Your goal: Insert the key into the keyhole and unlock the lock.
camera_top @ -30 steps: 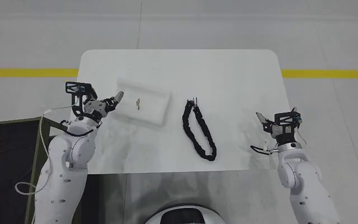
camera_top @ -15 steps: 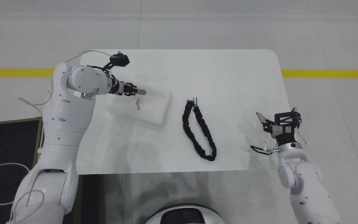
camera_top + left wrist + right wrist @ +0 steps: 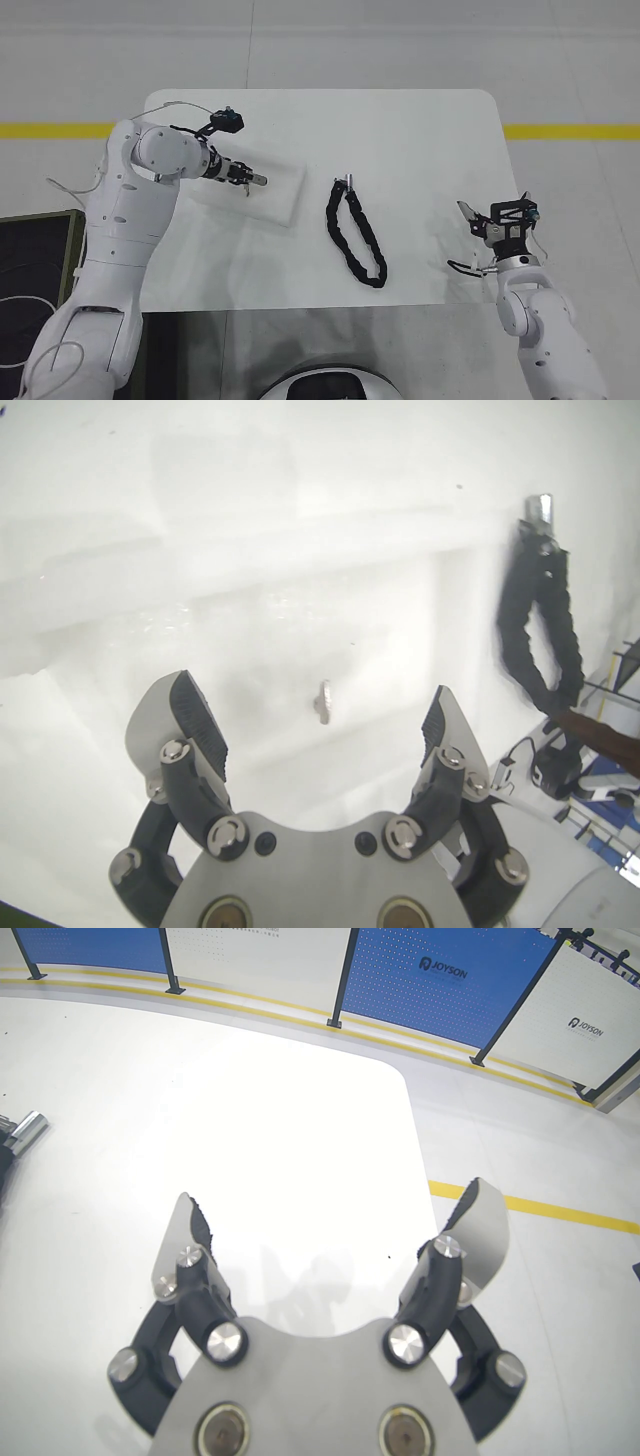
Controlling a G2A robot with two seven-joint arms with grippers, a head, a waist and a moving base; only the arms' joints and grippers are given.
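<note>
A small metal key (image 3: 324,702) lies on a white foam block (image 3: 282,198) at the table's left. My left gripper (image 3: 310,687) hangs open just above the key, one finger on each side, touching nothing; from above, this gripper (image 3: 252,180) covers part of the key. The black chain lock (image 3: 356,236) lies in a loop mid-table, its silver cylinder end (image 3: 539,512) pointing to the far side; that end (image 3: 27,1125) also shows in the right wrist view. My right gripper (image 3: 462,238) sits open and holds nothing at the table's right edge (image 3: 332,1198).
The white table (image 3: 430,140) has bare room between the chain and the right gripper and along the far side. A yellow floor line (image 3: 570,131) runs behind the table. Blue and white panels (image 3: 425,983) stand in the room beyond.
My left arm has swung from the table's left edge over the foam block, ending with its open gripper above the key. The right arm, chain and key have stayed still.
</note>
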